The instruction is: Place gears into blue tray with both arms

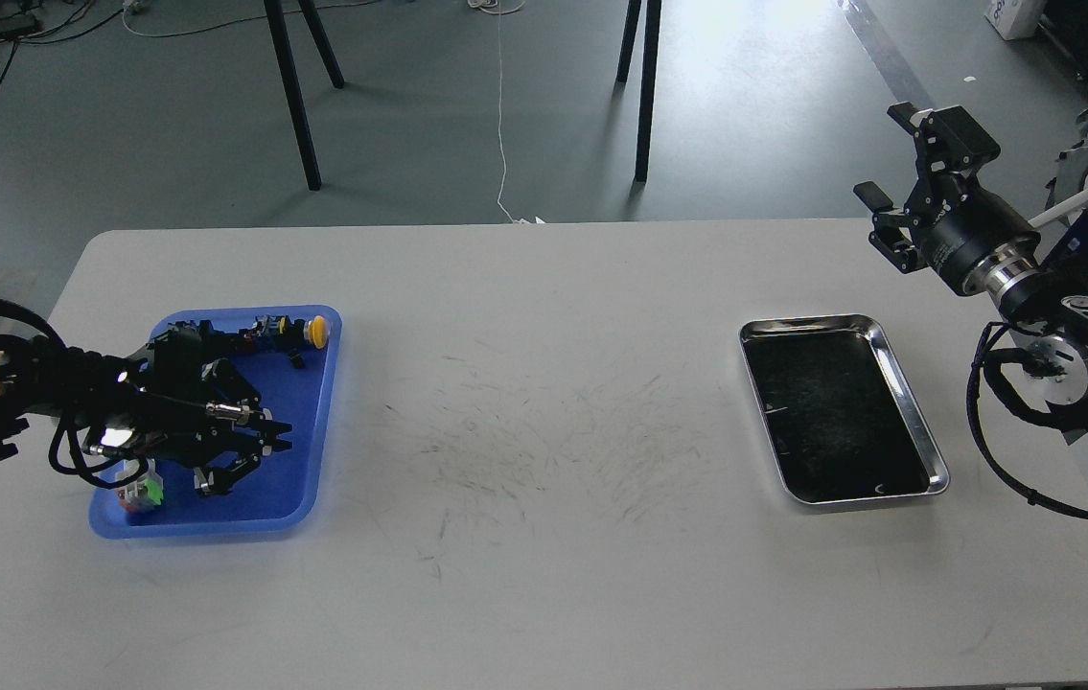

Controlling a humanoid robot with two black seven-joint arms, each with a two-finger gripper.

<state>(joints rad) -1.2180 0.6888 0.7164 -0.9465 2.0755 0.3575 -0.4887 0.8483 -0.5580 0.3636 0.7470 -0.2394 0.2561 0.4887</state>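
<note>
The blue tray (309,479) lies on the left of the white table. My left gripper (248,458) hangs low over the tray's middle, nearly shut, with nothing that I can make out between its fingers. Small dark pieces (297,361) lie near the tray's far edge. They are too small to tell whether they are gears. My right gripper (889,158) is raised above the table's far right corner, open and empty, well apart from the tray.
A yellow-capped part (317,330) and a green and red piece (143,494) also lie in the blue tray. A shiny steel tray (908,388) with a dark bottom sits on the right. Black stand legs (294,96) rise beyond the table's far edge.
</note>
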